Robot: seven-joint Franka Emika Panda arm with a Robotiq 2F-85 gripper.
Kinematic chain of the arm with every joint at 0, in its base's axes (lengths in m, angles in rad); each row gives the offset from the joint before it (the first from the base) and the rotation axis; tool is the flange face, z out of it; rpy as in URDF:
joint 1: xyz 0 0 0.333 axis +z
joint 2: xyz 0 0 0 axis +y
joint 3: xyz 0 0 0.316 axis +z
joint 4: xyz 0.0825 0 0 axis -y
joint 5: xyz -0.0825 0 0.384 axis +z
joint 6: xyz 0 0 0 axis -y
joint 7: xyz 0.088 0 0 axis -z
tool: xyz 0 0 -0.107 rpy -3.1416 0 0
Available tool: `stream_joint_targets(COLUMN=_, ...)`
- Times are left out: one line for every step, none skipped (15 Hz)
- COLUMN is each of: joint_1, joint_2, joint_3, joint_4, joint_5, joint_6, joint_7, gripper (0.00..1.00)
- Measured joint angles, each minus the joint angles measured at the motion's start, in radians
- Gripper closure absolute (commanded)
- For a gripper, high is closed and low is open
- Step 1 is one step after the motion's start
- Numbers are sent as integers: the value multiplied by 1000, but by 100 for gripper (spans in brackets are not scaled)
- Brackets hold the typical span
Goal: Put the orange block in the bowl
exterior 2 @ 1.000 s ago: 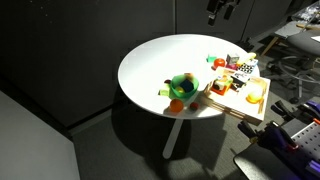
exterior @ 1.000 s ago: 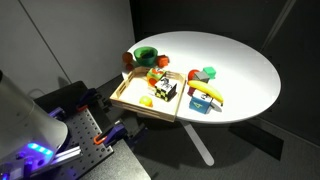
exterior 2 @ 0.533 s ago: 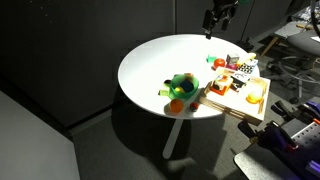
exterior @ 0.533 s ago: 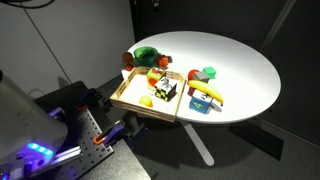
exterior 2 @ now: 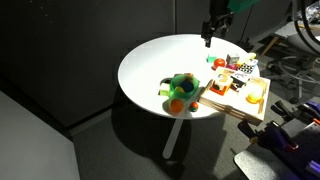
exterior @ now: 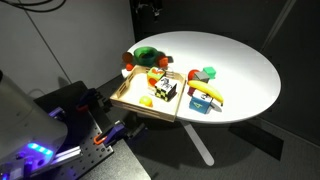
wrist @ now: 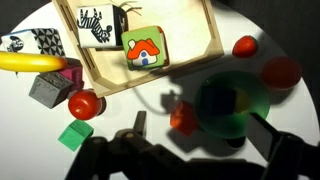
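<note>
The green bowl (wrist: pixel 232 102) stands on the white table beside the wooden tray; it shows in both exterior views (exterior: pixel 148 54) (exterior 2: pixel 183 86). The small orange block (wrist: pixel 183 121) lies on the table, touching or almost touching the bowl's rim on the side towards the middle of the table. My gripper (wrist: pixel 205 138) hangs high above block and bowl, open and empty, its dark fingers (wrist: pixel 138 125) spread either side of them. In the exterior views the gripper (exterior 2: pixel 210 28) (exterior: pixel 150 8) is well above the table's far part.
The wooden tray (wrist: pixel 212 40) holds picture cubes, one with a house (wrist: pixel 146 50). Round red pieces (wrist: pixel 84 103) (wrist: pixel 245 46) (wrist: pixel 283 72), a green block (wrist: pixel 73 135), a grey block (wrist: pixel 48 90) and a yellow banana toy (wrist: pixel 30 62) lie around. A blue picture cube (exterior: pixel 203 104) stands by the tray.
The gripper has come down and moved in over the table towards the bowl; it stays open. The objects on the table have not moved.
</note>
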Motion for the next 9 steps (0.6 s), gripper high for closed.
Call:
stream_joint_targets(joint_1=0, joint_2=0, joint_3=0, joint_4=-1, joint_5=0, joint_6=0, joint_7=0, gripper=0)
stream_joint_targets(joint_1=0, joint_2=0, joint_3=0, joint_4=-1, joint_5=0, joint_6=0, joint_7=0, gripper=0)
stream_joint_targets(joint_1=0, joint_2=0, joint_3=0, joint_4=-1, joint_5=0, joint_6=0, joint_7=0, gripper=0)
stream_joint_targets(joint_1=0, joint_2=0, joint_3=0, joint_4=-1, joint_5=0, joint_6=0, joint_7=0, gripper=0)
stream_joint_targets(joint_1=0, joint_2=0, joint_3=0, joint_4=-1, joint_5=0, joint_6=0, joint_7=0, gripper=0)
stream_joint_targets(joint_1=0, joint_2=0, joint_3=0, joint_4=-1, joint_5=0, joint_6=0, joint_7=0, gripper=0)
stream_joint_targets(joint_1=0, joint_2=0, joint_3=0, joint_4=-1, joint_5=0, joint_6=0, joint_7=0, gripper=0)
stream_joint_targets(joint_1=0, joint_2=3, joint_3=0, joint_4=-1, joint_5=0, joint_6=-1, joint_7=0, gripper=0)
stream_joint_targets(joint_1=0, joint_2=10, joint_3=-1, joint_4=-1, joint_5=0, joint_6=-1, joint_7=0, gripper=0)
